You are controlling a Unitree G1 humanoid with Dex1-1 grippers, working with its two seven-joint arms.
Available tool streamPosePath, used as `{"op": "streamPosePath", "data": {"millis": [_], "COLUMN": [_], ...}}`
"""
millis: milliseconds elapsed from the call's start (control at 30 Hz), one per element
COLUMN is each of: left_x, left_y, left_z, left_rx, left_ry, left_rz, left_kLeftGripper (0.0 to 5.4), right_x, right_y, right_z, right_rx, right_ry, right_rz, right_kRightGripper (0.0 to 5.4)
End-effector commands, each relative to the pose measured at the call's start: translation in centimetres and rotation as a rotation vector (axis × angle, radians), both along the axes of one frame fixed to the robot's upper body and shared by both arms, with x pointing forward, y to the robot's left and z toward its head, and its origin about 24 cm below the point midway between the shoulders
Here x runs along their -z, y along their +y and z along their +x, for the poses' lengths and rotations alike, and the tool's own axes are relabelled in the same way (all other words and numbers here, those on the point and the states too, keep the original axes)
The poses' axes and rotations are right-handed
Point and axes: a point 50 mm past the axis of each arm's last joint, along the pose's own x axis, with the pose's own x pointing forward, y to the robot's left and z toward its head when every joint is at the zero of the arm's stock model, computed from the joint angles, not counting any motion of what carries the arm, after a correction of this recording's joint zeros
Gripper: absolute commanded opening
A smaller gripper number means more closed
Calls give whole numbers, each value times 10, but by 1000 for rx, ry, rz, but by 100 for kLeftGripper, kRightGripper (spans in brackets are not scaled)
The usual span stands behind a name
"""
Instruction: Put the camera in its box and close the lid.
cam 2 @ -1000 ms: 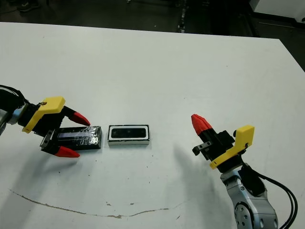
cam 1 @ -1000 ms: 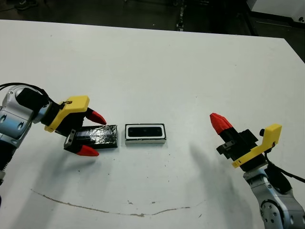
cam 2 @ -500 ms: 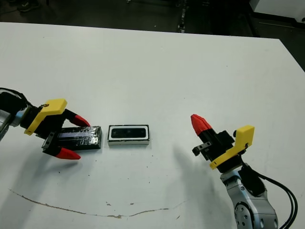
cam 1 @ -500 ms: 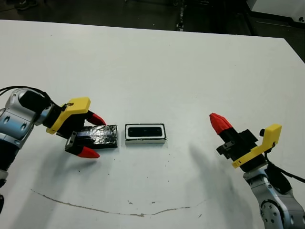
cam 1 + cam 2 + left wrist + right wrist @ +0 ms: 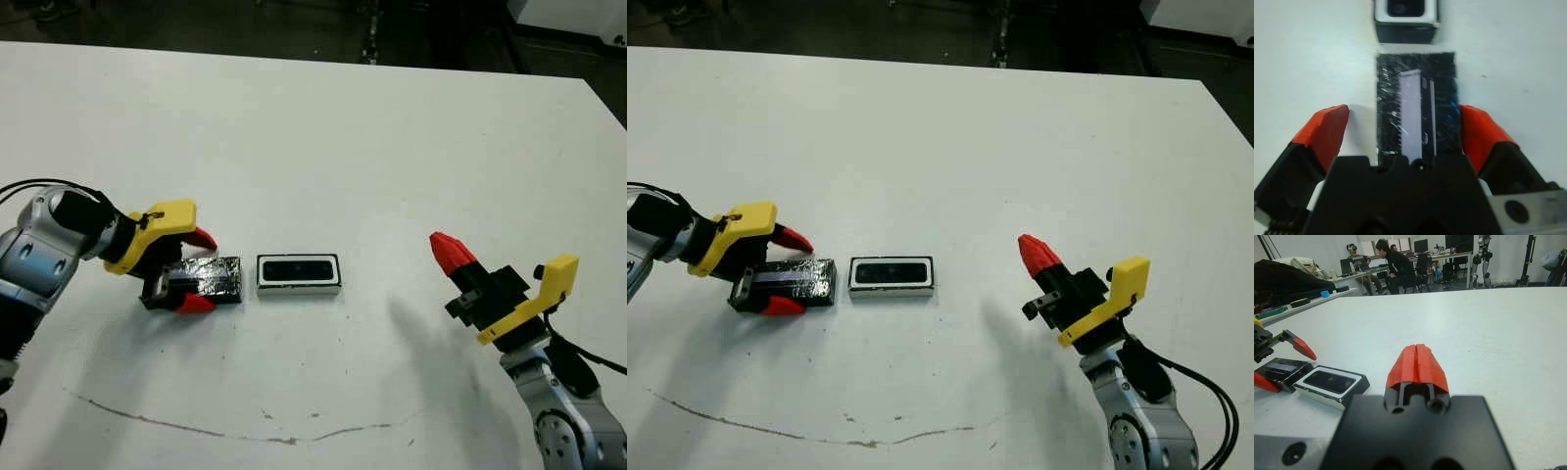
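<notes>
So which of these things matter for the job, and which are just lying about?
For the job: crinkly black foil-wrapped lid; shallow white-rimmed box; glossy black camera bar inside it; left gripper straddling the lid.
Not in use: right gripper; dark scuff line on white table; people beyond.

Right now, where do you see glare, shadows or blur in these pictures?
Left wrist view: small white glints of glare dot the crinkly black lid, and the left pincer looks soft and blurred up close. Left eye view: grey shadows fall on the table under both arms. Right wrist view: the right pincer is blurred.
</notes>
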Motion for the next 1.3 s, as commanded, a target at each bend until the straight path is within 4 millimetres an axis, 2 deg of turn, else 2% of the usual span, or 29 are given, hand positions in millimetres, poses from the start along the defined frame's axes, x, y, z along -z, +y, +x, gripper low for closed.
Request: {"op": "streamPosePath", "data": {"millis": [33,400,600,800,1133,1300], "left_x": [13,8,8,4,-30,-35], "left_y": [4,2,3,5,4,-5], "left_z": [-7,-10,-8,-3,12,16], "left_rx": [-56,57,62,-68,-165,-167], "left_ry": [36,61,80,57,-118,-139], "left_rz": [40,111,117,58,-220,-332], "left_kLeftGripper": [461,317,316,316,316,316], "right_x": [1,1,2,2,3,3], "right_y": [-3,-3,-3,-3,-1,-1], "right_z": [0,-1,-1,-1,-1,-1], "right_rx": [13,13,11,13,10,7], "right_ry": [4,7,12,9,16,16], "right_rz": [-25,-23,-13,-19,-11,-7], "right_kRightGripper": [0,0,0,0,0,0]}}
